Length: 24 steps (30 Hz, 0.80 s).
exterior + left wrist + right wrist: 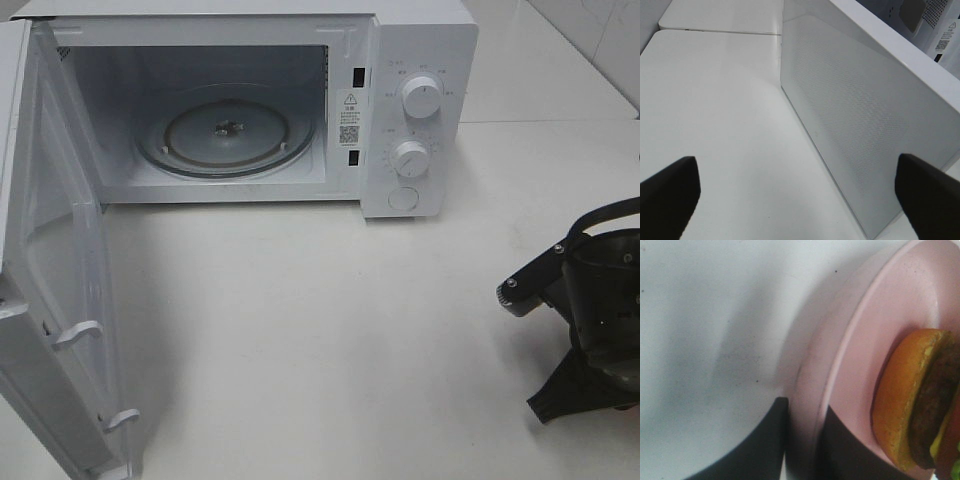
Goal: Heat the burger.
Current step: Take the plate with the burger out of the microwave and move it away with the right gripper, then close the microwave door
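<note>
- Two pincers appear. The right pincer [801,447] straddles the rim of a pink plate [850,365], one dark finger [752,450] on the outer side of the rim and the other on the plate's inner face; its jaws stand narrowly apart with the rim between them, both against the plate as far as the blurred close view shows.
- The burger [920,400] lies on that plate near the gripped edge: orange-brown bun, dark patty, a sliver of yellow and a fleck of green at the frame's corner.
- The right arm [585,310] shows at the right edge of the high view, over the white table [320,330]; plate and burger are outside that view.
- The left pincer [800,195] is spread wide and holds nothing; its two dark fingertips [670,187] sit at opposite sides of the wrist view, with bare table between them.
- Just beyond it stands the microwave door [860,120], a white panel with a fine dotted mesh.
- In the high view the microwave [420,110] stands at the back of the table, door [50,280] swung fully open to the left.
- Its glass turntable [225,135] lies bare; two round knobs [421,97] sit on the right-hand panel.
</note>
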Each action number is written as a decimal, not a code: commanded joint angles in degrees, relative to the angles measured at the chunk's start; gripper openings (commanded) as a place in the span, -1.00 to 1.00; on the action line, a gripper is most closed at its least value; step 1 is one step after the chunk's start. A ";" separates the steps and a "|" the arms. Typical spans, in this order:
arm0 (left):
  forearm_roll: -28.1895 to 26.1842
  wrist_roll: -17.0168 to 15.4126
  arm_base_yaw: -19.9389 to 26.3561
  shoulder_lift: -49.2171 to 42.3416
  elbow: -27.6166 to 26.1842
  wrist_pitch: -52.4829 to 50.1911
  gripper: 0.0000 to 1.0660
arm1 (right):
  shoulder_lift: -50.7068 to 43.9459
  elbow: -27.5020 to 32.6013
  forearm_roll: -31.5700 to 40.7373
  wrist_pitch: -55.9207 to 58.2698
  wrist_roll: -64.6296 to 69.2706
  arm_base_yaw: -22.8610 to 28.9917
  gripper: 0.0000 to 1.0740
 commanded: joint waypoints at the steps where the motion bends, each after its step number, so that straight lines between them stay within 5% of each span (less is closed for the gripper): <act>1: -0.46 -0.17 0.29 -0.52 0.00 -0.69 0.84 | 0.69 -0.11 -1.15 0.34 0.52 -0.29 -0.41; 9: -0.46 -0.17 0.29 -0.52 0.00 -0.69 0.84 | -2.52 -2.92 8.02 2.64 -7.96 -0.11 -0.09; 14: -0.46 -0.17 0.29 -0.52 0.00 -0.69 0.84 | -9.57 -6.19 16.96 5.33 -20.34 -0.11 0.04; 24: -0.46 -0.17 0.29 -0.52 0.00 -0.69 0.84 | -28.13 -9.85 37.76 7.73 -46.01 -0.11 0.63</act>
